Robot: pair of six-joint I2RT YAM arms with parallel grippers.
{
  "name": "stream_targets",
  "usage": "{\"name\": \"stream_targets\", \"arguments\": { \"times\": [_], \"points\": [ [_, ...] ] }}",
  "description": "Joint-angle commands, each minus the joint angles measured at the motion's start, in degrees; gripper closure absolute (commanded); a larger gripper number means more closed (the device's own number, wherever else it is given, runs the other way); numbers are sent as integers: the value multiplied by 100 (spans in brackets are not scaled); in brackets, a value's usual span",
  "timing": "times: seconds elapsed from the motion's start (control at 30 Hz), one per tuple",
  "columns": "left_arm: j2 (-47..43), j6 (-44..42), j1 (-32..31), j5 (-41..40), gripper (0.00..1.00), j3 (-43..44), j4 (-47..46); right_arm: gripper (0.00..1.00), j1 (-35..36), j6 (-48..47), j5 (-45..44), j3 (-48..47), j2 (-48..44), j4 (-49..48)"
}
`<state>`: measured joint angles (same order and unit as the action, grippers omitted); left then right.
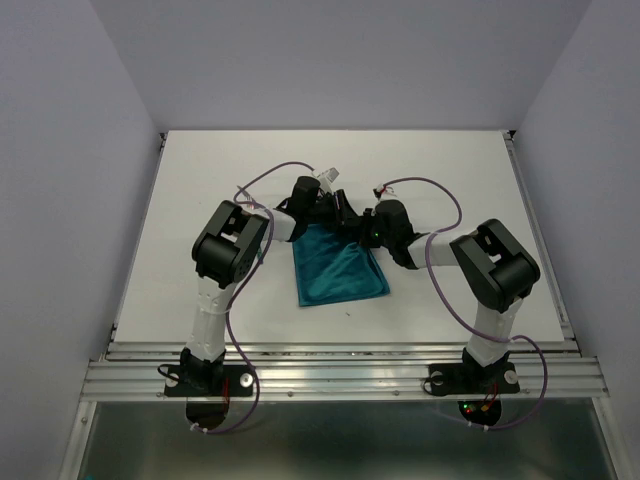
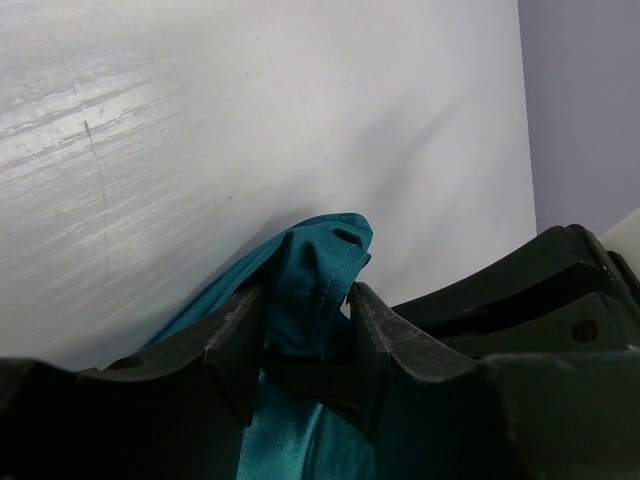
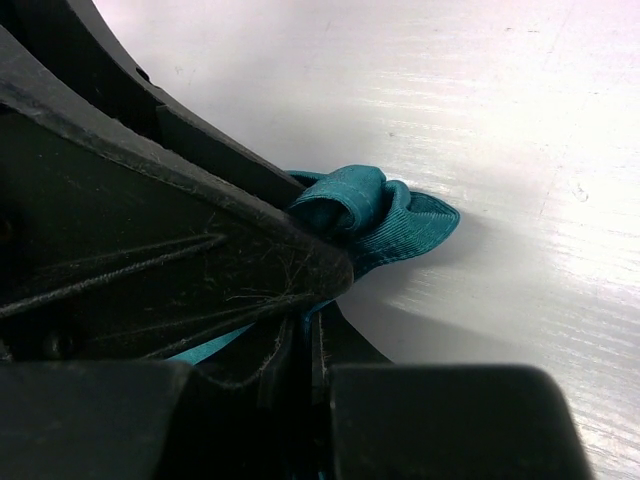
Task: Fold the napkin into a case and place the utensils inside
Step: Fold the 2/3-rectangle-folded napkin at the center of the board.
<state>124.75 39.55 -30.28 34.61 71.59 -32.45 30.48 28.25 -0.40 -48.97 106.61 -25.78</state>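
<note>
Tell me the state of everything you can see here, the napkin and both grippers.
napkin: mostly spread flat, far edge bunched up at both grippers.
left gripper: open, a fold of the napkin between its fingers.
right gripper: shut on the napkin, a bunch of it sticking out past the tips.

Teal napkin (image 1: pixel 340 270) on white table (image 1: pixel 200 190), left gripper (image 1: pixel 325 216) and right gripper (image 1: pixel 358 232) meeting at its far edge

White arms (image 1: pixel 207 318), black joints (image 1: pixel 230 243), purple cables (image 1: pixel 437 187).
</note>
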Motion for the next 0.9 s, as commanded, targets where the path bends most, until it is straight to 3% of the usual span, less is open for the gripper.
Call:
{"name": "stream_targets", "arguments": {
  "times": [0.0,0.53,0.63,0.67,0.77,0.87],
  "points": [
    [-548,-272,-39,20,49,-23,177,99,55,58,-258,63,-123,-243],
    [-1251,-457,101,-376,50,-268,617,99,55,111,-592,125,-254,-94],
    [-1172,-439,163,-622,62,-286,880,99,55,76,-636,107,-281,-33],
    [-1120,-431,163,-692,74,-269,1054,99,55,75,-654,98,-290,-15],
    [-927,-361,172,-798,97,-207,1223,99,55,67,-707,46,-272,64],
    [-733,-316,172,-719,100,-146,1223,99,107,67,-742,-7,-246,134]
  ]
}}
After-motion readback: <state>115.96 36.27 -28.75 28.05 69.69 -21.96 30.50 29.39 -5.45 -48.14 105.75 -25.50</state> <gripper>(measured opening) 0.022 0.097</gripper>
